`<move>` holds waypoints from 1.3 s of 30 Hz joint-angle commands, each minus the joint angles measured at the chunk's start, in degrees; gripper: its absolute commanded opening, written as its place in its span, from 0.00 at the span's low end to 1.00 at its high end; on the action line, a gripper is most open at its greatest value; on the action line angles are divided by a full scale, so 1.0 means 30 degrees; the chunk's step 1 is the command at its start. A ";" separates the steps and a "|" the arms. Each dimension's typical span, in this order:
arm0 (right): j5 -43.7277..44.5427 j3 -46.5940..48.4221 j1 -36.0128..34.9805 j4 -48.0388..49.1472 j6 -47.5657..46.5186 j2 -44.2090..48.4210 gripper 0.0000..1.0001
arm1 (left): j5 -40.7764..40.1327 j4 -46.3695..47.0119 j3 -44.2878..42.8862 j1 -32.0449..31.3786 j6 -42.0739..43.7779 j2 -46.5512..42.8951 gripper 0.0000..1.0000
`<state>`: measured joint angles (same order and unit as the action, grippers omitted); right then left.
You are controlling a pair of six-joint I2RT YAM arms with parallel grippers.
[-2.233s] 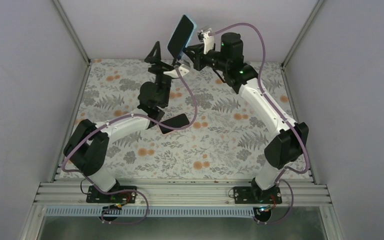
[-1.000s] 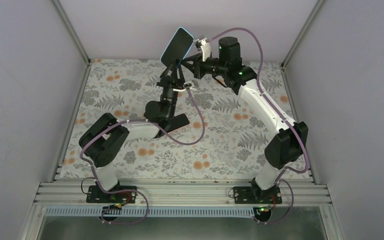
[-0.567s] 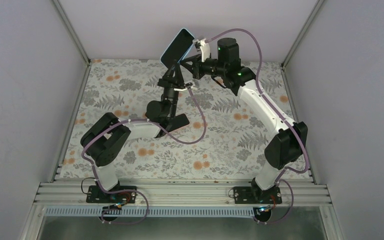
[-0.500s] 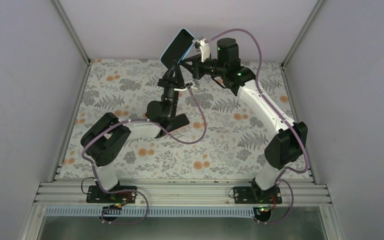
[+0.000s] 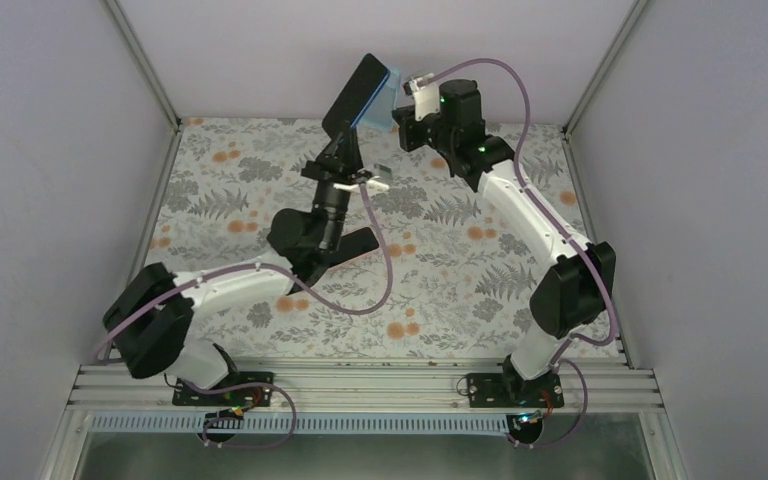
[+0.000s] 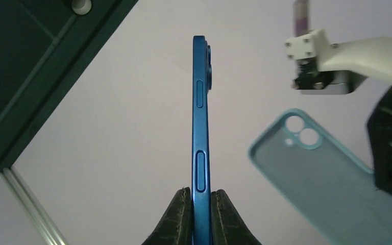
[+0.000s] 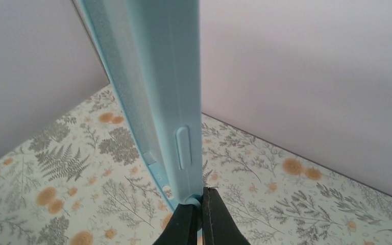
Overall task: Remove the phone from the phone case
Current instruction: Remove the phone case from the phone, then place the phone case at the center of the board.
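The blue phone (image 6: 200,117) stands edge-on and bare in the left wrist view, its lower end pinched in my shut left gripper (image 6: 200,204). From above, the phone (image 5: 358,92) shows as a dark slab held high over the back of the table by the left gripper (image 5: 345,140). Just to its right hangs the empty light-blue phone case (image 5: 390,92), a small gap apart from the phone. The case (image 6: 326,189) shows its hollow inside and camera holes. My right gripper (image 7: 200,204) is shut on the lower edge of the case (image 7: 158,76).
A floral cloth (image 5: 460,280) covers the table, with pale walls on three sides and a metal rail (image 5: 360,385) at the near edge. A dark flat object (image 5: 357,243) lies on the cloth, partly under the left arm.
The left gripper closed on the phone while it sat in the case. Phone and case have since come apart, the phone going left and up, and the left arm has shifted left.
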<state>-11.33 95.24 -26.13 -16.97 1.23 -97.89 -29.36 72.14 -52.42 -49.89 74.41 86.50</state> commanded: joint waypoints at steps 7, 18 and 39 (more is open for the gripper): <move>-0.5441 -0.0114 0.2056 -0.5762 -0.3926 -0.0929 0.03 | -0.0618 -0.0071 0.7207 0.1035 0.1976 -0.3284 0.02; -0.5560 -0.4212 0.2256 -1.0912 -0.7249 -0.3933 0.04 | -0.1615 -0.0264 1.3380 0.4383 0.2669 -0.3453 0.02; -0.2212 -0.2765 0.4138 -1.3506 -0.7763 -0.5847 0.43 | -0.0698 -0.3377 1.4494 0.5317 0.1957 0.0817 0.07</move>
<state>-20.03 84.53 -15.49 -54.08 -20.01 -117.64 -33.95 69.71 -8.40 -34.13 84.12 92.25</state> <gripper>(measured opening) 0.386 0.084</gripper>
